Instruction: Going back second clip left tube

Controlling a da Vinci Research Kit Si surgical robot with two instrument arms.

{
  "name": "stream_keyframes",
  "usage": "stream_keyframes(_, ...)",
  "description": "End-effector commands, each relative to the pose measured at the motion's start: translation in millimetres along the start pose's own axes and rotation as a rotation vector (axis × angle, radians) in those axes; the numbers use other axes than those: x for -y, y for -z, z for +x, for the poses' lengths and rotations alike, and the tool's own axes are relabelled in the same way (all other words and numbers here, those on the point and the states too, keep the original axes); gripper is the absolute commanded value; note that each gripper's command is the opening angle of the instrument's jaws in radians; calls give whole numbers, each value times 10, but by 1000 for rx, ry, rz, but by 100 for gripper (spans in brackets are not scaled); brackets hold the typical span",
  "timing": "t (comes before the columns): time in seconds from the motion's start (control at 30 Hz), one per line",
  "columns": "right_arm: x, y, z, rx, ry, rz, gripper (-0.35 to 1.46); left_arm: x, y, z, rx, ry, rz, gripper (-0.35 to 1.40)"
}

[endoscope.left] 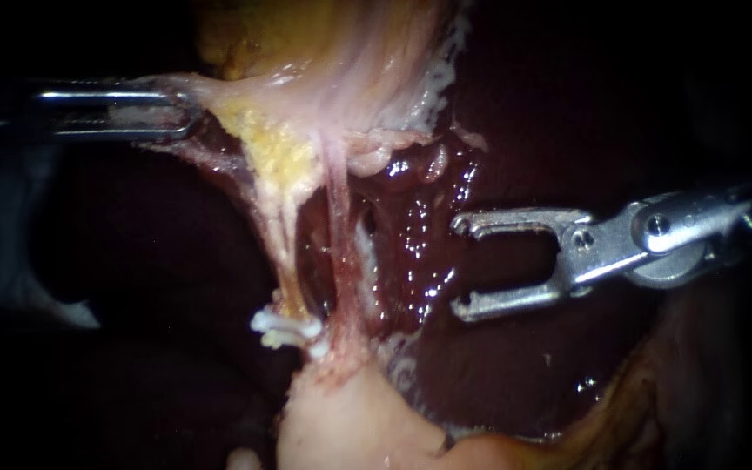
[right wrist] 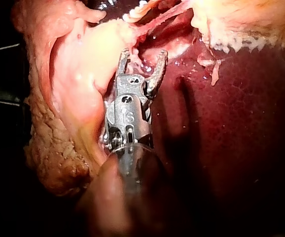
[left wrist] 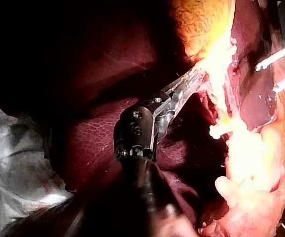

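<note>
Two thin tubes run side by side from the gallbladder (endoscope.left: 332,52) down to pale tissue. The yellowish left tube (endoscope.left: 282,218) carries a white clip (endoscope.left: 285,329) near its lower end, also seen as the clip (left wrist: 221,129) in the left wrist view. The pink right tube (endoscope.left: 338,244) is bare. My left instrument (endoscope.left: 180,113) is shut on gallbladder tissue and holds it taut; its jaws (left wrist: 194,79) pinch the pale edge. My right instrument (endoscope.left: 459,265) stands open and empty over the liver, right of both tubes and apart from them; the same open jaws (right wrist: 143,55) show in the right wrist view.
Wet dark red liver (endoscope.left: 428,252) lies behind and to the right of the tubes. A pale fatty lump (endoscope.left: 350,426) sits below them. Yellow fatty tissue (right wrist: 49,148) flanks my right instrument. White gauze (left wrist: 14,163) lies beside my left shaft.
</note>
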Motion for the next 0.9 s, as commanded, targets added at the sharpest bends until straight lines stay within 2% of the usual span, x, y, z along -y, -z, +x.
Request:
stream_keyframes(0.03,0,0,0,0,6,0,50,1,-3,-1,-2,2,4,-35)
stream_keyframes(0.53,2,0,0,0,12,0,50,14,-51,-28,-12,-48,13,-35)
stream_keyframes(0.9,3,0,0,0,12,0,50,18,-51,-26,-10,-49,8,-35)
